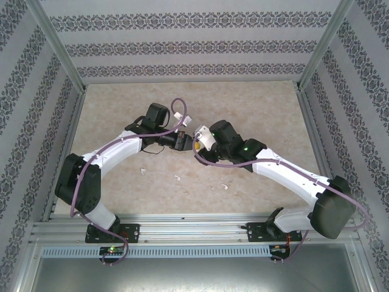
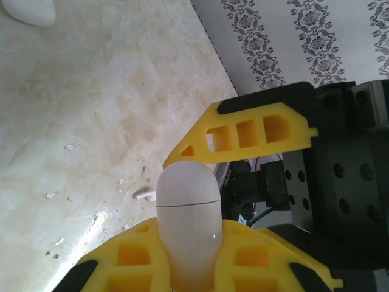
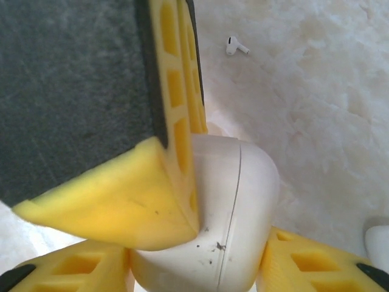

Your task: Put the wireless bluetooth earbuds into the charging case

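You've got one charging case [image 1: 203,136] mid-table, w/ both arms meeting on it. Its lid is down and the seam line is closed, so you can't see what's inside. Your left gripper [image 2: 188,234] is clamped on the case, yellow fingers [image 2: 124,258] tight on both sides. Your right gripper [image 3: 194,267] has a finger each side of the case too, but you can't tell if it's squeezing or slack. 3 earbuds [image 1: 177,178] lie loose on the table [image 1: 261,103], all on the near side of the grippers: one left, one centre, one right, well apart. On the right wrist cam, one bud lies on the table beyond the case, stem out.
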`<action>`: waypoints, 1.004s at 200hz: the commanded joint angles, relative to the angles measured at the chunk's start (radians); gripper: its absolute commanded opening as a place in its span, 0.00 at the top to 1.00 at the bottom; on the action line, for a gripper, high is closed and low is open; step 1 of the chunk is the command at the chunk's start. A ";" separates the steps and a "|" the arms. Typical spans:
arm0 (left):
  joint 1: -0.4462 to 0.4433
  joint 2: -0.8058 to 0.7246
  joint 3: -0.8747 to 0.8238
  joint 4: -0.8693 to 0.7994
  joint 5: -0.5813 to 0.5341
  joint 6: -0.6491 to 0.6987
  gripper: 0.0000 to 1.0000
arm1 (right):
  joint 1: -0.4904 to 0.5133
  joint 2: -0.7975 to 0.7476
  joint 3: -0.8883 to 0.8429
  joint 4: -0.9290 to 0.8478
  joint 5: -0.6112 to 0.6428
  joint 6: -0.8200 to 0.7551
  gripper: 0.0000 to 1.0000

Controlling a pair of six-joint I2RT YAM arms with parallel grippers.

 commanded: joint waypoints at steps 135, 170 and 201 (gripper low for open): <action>0.131 -0.139 -0.429 1.302 0.048 -0.566 0.98 | -0.241 -0.010 -0.008 0.512 -0.653 0.722 0.41; 0.129 -0.150 -0.416 1.283 0.059 -0.559 0.99 | -0.237 0.032 -0.004 0.586 -0.675 0.789 0.44; 0.128 -0.166 -0.401 1.271 0.081 -0.560 1.00 | -0.240 0.061 0.004 0.618 -0.689 0.820 0.52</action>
